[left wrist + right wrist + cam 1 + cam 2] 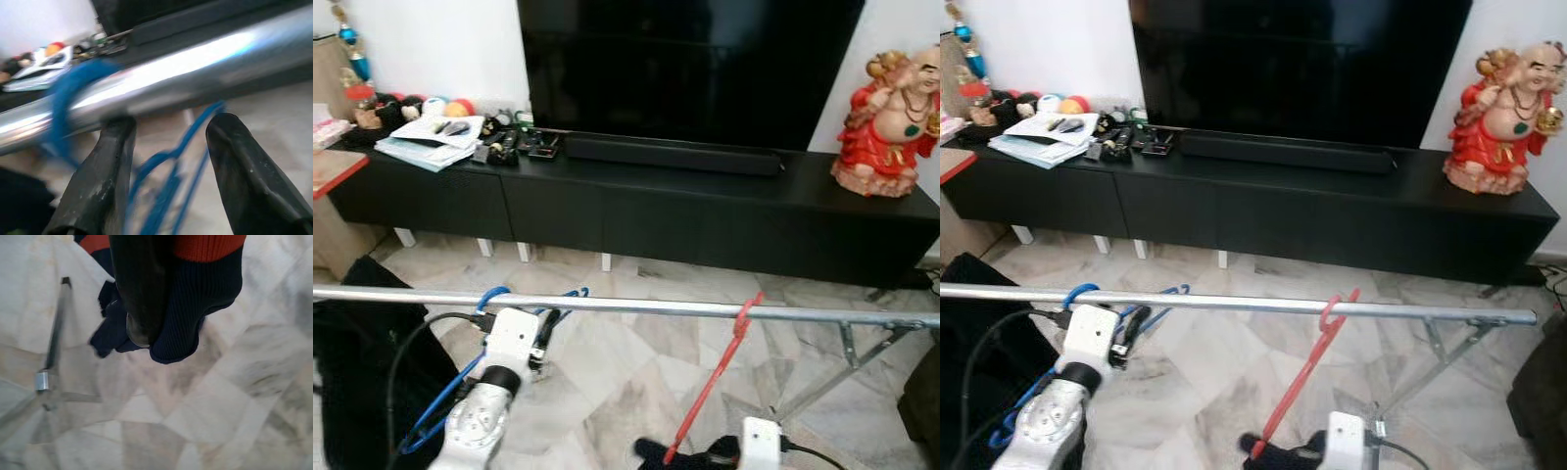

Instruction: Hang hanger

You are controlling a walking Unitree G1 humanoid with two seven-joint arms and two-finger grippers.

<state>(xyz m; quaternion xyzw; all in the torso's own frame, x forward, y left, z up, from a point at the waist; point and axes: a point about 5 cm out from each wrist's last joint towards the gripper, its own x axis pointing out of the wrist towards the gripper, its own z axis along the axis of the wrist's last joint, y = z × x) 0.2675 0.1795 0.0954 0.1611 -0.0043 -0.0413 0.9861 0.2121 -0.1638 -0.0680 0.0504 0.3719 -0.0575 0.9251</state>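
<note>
The blue hanger (499, 294), thin glossy plastic, hooks over the polished steel rail (636, 306) at its left end. The left gripper (168, 161) sits just below, fingers spread either side of the blue loops, gripping nothing. Further right, a red hanger (717, 377) hangs slanted; the right gripper (146, 323) pinches ribbed navy-and-orange knit cloth (205, 293) (over marbled floor tiles (626, 382)).

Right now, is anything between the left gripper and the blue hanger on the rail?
Nothing visible is in the way. The left gripper sits open just under the metal rail, with the blue hanger lying between its fingers. The hanger's hook is already looped over the rail.
</note>
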